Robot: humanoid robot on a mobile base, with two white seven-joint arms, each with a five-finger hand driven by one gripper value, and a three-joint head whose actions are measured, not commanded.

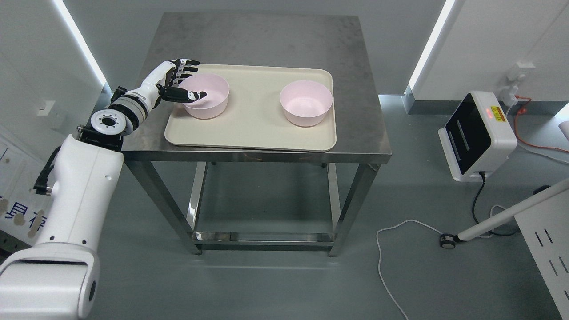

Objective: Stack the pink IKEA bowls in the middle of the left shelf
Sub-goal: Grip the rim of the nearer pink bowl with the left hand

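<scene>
Two pink bowls stand on a beige tray [249, 133] on a steel table [266, 40]. The left bowl [213, 104] is at the tray's left end and the right bowl [306, 103] is at its right end, both upright and apart. My left hand [195, 81] reaches in from the left and straddles the left bowl's near-left rim. Its thumb [192, 94] lies inside the bowl and its fingers [186, 66] are spread outside, over the rim's far left. The fingers are not closed on the rim. The right arm is out of view.
The table has an open frame underneath. A white device [478, 133] with a cable stands on the floor at the right, beside a white wheeled leg [502, 218] and a loose white cord [386, 266]. Walls close in at left and right.
</scene>
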